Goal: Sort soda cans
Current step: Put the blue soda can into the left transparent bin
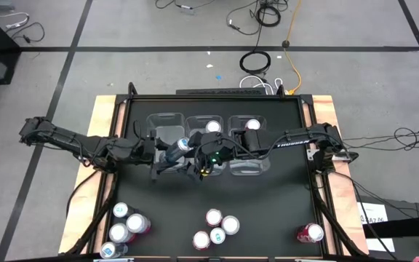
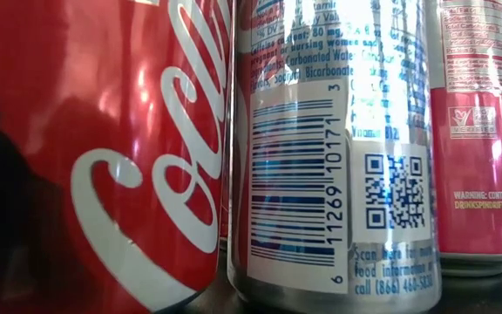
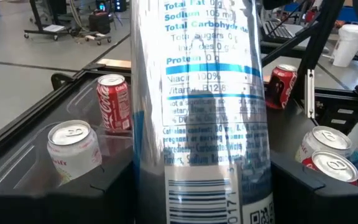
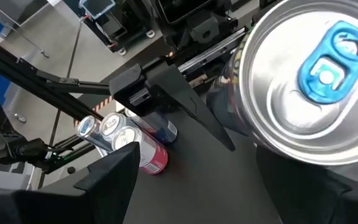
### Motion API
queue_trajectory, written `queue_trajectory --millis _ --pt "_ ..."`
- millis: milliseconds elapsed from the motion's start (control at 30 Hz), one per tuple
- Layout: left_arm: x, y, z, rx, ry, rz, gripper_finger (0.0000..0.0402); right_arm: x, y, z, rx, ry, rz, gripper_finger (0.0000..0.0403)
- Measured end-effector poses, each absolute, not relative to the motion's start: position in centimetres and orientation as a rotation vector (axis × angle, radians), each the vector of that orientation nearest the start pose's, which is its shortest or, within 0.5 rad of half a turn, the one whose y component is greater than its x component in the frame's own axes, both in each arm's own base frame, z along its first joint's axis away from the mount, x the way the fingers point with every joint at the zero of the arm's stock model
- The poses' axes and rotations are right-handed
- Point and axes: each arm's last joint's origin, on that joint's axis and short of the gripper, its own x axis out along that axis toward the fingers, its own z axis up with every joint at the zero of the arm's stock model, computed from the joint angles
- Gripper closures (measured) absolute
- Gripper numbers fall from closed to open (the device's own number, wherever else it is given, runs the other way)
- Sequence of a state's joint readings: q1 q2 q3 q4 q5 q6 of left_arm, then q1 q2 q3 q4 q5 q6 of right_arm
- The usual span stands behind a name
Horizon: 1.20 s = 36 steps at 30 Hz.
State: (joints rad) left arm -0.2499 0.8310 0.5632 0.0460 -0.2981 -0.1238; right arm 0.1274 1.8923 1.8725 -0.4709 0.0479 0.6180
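My left gripper (image 1: 170, 155) is shut on a silver-and-blue soda can (image 3: 197, 106), held above the table over the left and middle of three clear bins (image 1: 167, 125). The can's silver top with a blue tab (image 4: 319, 74) faces my right gripper (image 1: 196, 163), which stands open close beside it from the right; I see no touch. A pink-and-white can (image 1: 213, 126) stands in the middle bin and a red can (image 1: 252, 124) in the right bin. Other soda cans stand on their bases near the front edge. My left gripper pinches the can's side wall, on its lower half near the barcode (image 3: 151, 186), between its two fingers. The fingers come roughly level from the table's left and lie across the can. The can is tilted in the hold, top to the right, lifted clear of the table.
Cans stand in a group at the near left (image 1: 126, 225), another at the near middle (image 1: 215, 227), and one red can at the near right (image 1: 310, 233). Three cans (image 2: 338, 157) fill the low view. Wooden rails (image 1: 102, 124) edge the black tabletop.
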Motion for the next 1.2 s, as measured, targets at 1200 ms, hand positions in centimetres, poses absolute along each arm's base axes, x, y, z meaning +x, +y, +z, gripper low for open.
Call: queue_trajectory --millis 1200 --pt "17.7 -2.5 27.5 -0.025 0.152 0.490 0.0156 41.7 8.6 35.2 0.610 0.658 -0.100 0.0090"
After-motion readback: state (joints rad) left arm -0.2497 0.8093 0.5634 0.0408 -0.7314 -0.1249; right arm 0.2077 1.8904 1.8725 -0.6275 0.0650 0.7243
